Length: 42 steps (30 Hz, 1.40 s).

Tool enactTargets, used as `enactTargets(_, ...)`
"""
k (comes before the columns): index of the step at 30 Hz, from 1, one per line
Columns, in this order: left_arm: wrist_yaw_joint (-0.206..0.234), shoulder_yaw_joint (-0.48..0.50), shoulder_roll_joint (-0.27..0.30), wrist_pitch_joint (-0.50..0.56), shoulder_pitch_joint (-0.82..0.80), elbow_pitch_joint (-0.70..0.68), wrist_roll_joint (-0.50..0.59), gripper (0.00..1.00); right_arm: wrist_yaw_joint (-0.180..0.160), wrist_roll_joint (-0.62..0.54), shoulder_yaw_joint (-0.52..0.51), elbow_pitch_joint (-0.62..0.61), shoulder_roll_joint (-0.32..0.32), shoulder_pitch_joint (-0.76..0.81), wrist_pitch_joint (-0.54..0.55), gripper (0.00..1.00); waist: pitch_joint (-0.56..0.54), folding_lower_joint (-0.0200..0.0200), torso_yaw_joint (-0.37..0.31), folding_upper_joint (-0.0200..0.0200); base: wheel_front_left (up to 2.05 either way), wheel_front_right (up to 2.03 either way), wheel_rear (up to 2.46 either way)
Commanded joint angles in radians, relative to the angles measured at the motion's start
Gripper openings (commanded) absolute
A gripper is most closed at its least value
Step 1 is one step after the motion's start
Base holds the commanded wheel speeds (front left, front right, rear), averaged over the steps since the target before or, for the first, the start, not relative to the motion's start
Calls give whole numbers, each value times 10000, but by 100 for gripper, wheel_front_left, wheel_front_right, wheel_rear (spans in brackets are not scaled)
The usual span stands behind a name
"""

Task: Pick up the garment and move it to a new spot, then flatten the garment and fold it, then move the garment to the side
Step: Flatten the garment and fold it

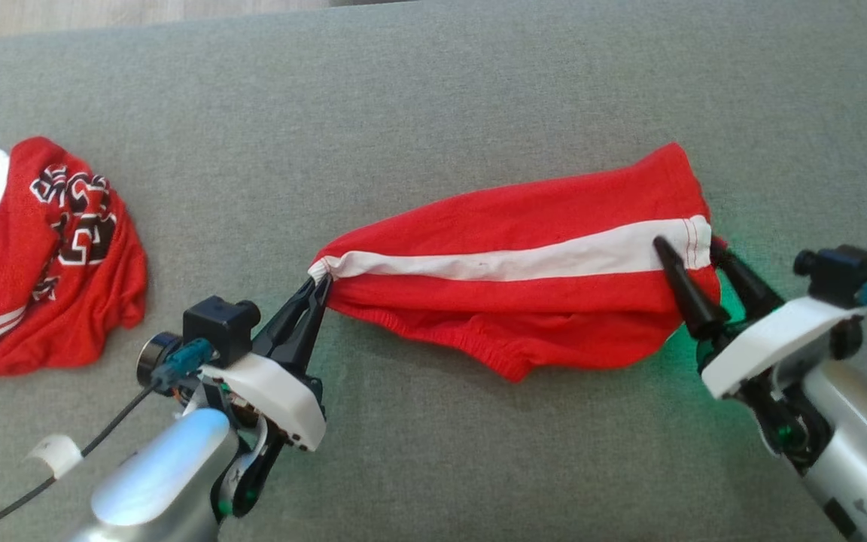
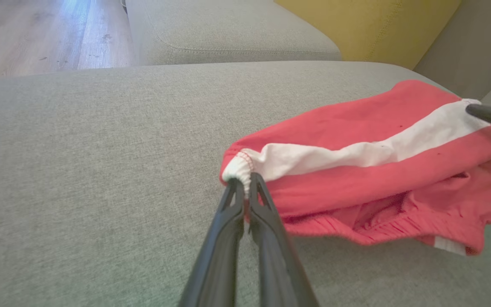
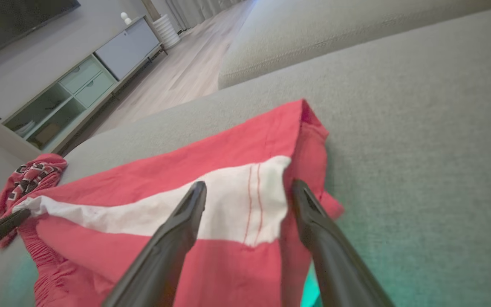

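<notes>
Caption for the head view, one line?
Red shorts laid out on a grey sofa: left jaws shut on one end, right jaws open over the other; a second red garment lies left.

Shiny silver left arm point(image 1: 170, 467) and right arm point(image 1: 855, 436), round like tubes. White caps point(image 1: 275, 391) at the wrists. Small black box camera point(image 1: 219, 320) on each, with a blue-green plug point(image 1: 189, 354) and, on the left, a thin black cable point(image 1: 42, 485). Long, black, pointy fingers point(image 1: 298, 320). Tiny green lights point(image 1: 783, 434).

A crumpled red-and-white jersey point(image 1: 50, 248) lies on the grey sofa point(image 1: 433, 98), with a yellow cushion point(image 2: 369, 25) and wooden floor point(image 2: 36, 34) beyond.
</notes>
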Motion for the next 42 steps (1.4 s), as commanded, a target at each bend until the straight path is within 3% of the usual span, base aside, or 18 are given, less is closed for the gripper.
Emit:
enactTargets(1,20,361,187,-163,-493,-169,61,0,75,203,219,-198,-312,-185,-42,100,-13,-1,18,0,0,0,0)
enactTargets(3,10,370,170,-199,-505,-131,43,0,75,430,520,-194,-428,-276,-133,100,-23,-1,40,0,0,0,0)
enactTargets(4,1,374,162,-216,-514,-113,35,0,75,457,669,-209,-506,-339,-232,93,-26,-1,50,0,0,0,0)
enactTargets(5,-9,373,153,-228,-523,-92,29,0,75,492,789,-211,-565,-387,-351,77,-34,-1,59,0,0,0,0)
enactTargets(6,-16,368,147,-246,-533,-69,34,0,75,564,899,-223,-602,-419,-457,47,-45,-1,66,0,0,0,0)
enactTargets(8,-16,325,150,-268,-567,-25,96,0,75,637,1101,-252,-689,-509,-645,33,-56,-1,74,0,0,0,0)
enactTargets(10,6,305,149,-280,-603,12,137,0,75,672,1246,-279,-758,-615,-784,5,-58,-1,79,0,0,0,0)
enactTargets(11,1,301,155,-291,-655,47,155,0,75,702,1374,-305,-809,-715,-864,0,-57,-1,73,0,0,0,0)
enactTargets(16,-33,301,247,-458,-867,12,330,0,75,699,1644,-441,-1097,-968,-931,0,-133,-1,14,0,0,0,0)
enactTargets(25,-69,471,910,-412,-2935,-898,1498,0,75,28,-602,-1671,-2301,-1285,-942,0,6,-1,-342,0,0,0,0)
enactTargets(30,-402,836,1360,121,-5094,-1076,2083,0,75,-248,-862,-1874,-2611,-3033,-943,0,485,-1,-808,0,0,0,0)
enactTargets(34,-656,1025,1186,193,-6670,-736,2479,0,75,-412,-671,-1509,-2656,-4617,-917,0,984,-1,-903,0,0,0,0)
enactTargets(42,-874,1153,-189,-971,-9983,1569,3595,0,75,-1472,-1054,-392,-2464,-8090,-940,0,1985,-1,-897,0,0,0,0)
